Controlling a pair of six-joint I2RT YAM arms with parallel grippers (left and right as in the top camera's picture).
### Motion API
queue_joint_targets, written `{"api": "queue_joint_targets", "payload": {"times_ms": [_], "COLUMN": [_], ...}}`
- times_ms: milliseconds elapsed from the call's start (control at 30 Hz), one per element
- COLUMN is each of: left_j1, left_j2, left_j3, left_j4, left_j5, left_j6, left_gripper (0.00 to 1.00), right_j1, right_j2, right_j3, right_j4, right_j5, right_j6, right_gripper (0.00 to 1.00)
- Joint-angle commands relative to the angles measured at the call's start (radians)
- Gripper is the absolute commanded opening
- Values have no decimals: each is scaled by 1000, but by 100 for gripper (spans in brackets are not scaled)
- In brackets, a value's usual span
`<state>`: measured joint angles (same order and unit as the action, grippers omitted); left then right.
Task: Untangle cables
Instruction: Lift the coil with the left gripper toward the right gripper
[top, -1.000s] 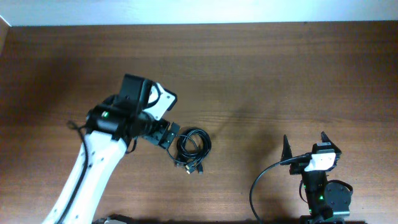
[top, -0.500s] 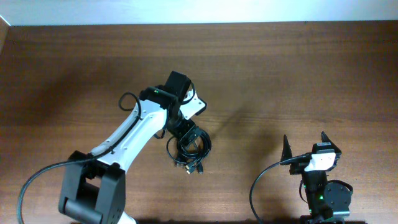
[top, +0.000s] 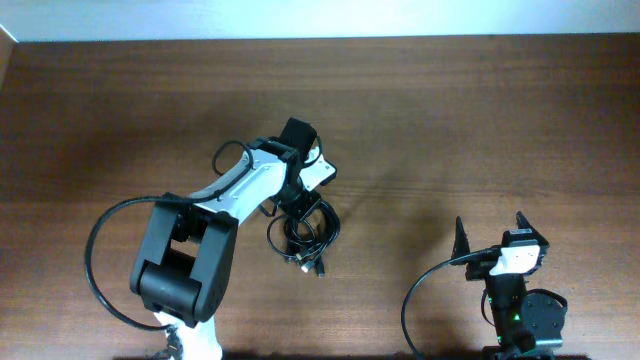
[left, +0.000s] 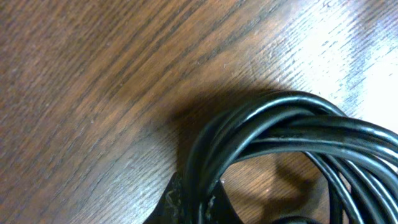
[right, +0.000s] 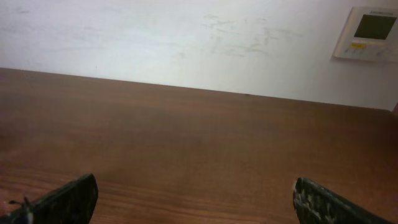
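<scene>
1. Looking from overhead, my left gripper (top: 300, 205) is clamped on the cables (top: 312, 236) at their 11 o'clock edge, mid-table (top: 450, 120). My right gripper (top: 490, 226) stands wide at 4 o'clock.
2. Left wrist: the cables (left: 280, 130) loop from 3 o'clock down to my finger (left: 169, 204) at 6 o'clock.
3. Right wrist: my fingers (right: 68, 198) are spread wide above the table (right: 199, 137).

The left gripper (top: 300, 207) is sitting closed on the upper edge of the coiled black cables (top: 310, 238) on the wooden table (top: 480, 120), while the right gripper (top: 491, 232) is resting well apart, fingers spread wide.
</scene>
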<state>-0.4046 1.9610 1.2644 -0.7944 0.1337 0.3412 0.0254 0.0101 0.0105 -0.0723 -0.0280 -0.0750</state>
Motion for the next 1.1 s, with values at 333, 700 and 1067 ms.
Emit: {"api": "queue_joint_targets", "payload": {"times_ms": [333,700,1067], "left_j1": [1,2,2], "left_j2": [-363,-452,-452], "left_j3": [101,101,101], "left_j4": [153,209,225], "left_j5": [-222,383,899], "left_j6": [-32,267,372], "left_gripper": [0,0,0], "right_j1": [-8,-8,-8], "right_j2": [-6,61,548], "right_j3": [-5,319,901], "right_j4": [-4,-333,-623], "right_j5": [-13,-110,-768], "right_j6": [4,174,259], "right_gripper": [99,99,99]}}
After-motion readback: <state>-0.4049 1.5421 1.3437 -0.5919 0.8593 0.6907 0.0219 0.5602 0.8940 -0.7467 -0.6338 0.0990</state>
